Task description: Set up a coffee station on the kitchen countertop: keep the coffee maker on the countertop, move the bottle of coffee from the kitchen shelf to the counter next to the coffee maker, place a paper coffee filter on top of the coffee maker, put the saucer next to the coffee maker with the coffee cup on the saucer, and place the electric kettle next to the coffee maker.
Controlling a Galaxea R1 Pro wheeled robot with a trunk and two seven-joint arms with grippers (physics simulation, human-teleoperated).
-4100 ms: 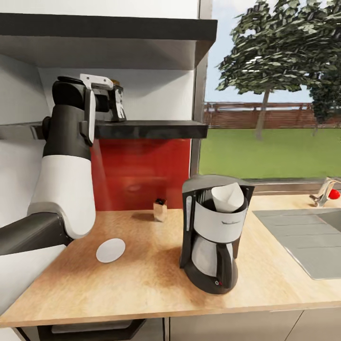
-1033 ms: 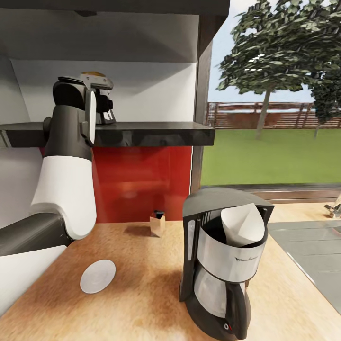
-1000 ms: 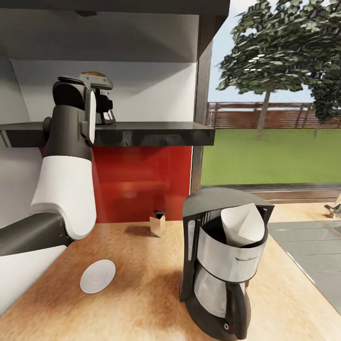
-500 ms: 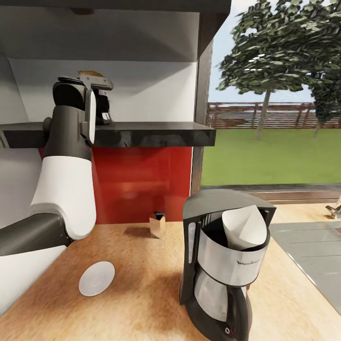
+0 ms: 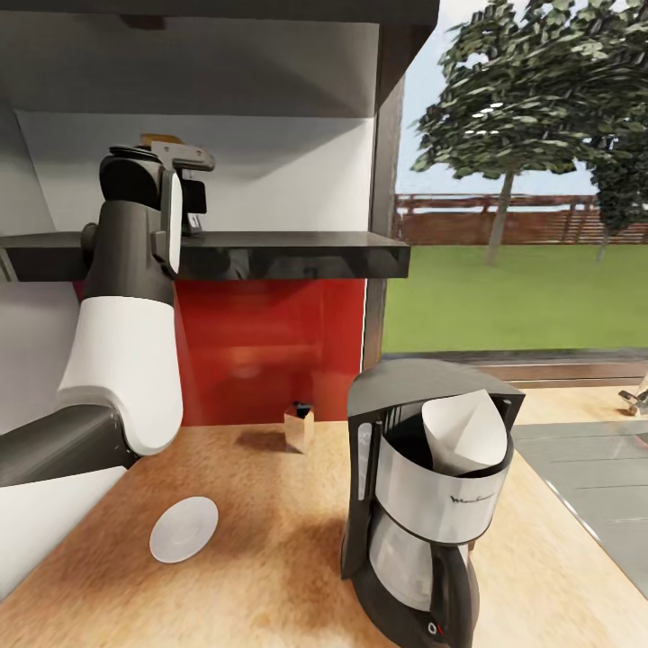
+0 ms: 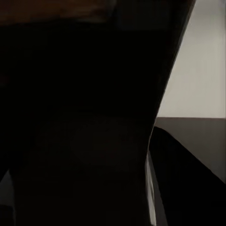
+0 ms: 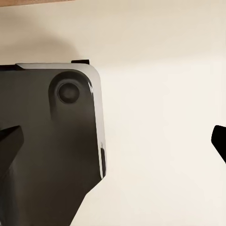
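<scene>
**Bottle fetch under way at the shelf; filter and saucer already placed**

Head view: left gripper [image 5: 191, 200] raised to the kitchen shelf [image 5: 297, 254], at the spot where a sliver of tan-gold cap, probably the bottle of coffee [image 5: 153, 139], peeks above the wrist. Bottle body hidden behind the arm, so grasp unconfirmed; jaw state impossible to tell. Down on the kitchen countertop [image 5: 270, 558]: coffee maker [image 5: 427, 508] standing upright, paper coffee filter [image 5: 461, 430] seated in its open top, saucer [image 5: 184, 529] lying flat and bare well to its left. Small tan box with a dark top [image 5: 300, 427] by the red backsplash. No cup, no kettle to be seen.

Left wrist view: almost wholly dark, something very close to the lens; a strip of pale wall and dark shelf board at one side. Nothing usable on finger spread.

Right wrist view: dark fingertips far apart at opposite edges, jaws wide and empty, over a pale surface and a dark rounded panel.

Judged progress: maker and filter done; bottle, cup, kettle and probably saucer position outstanding.
</scene>
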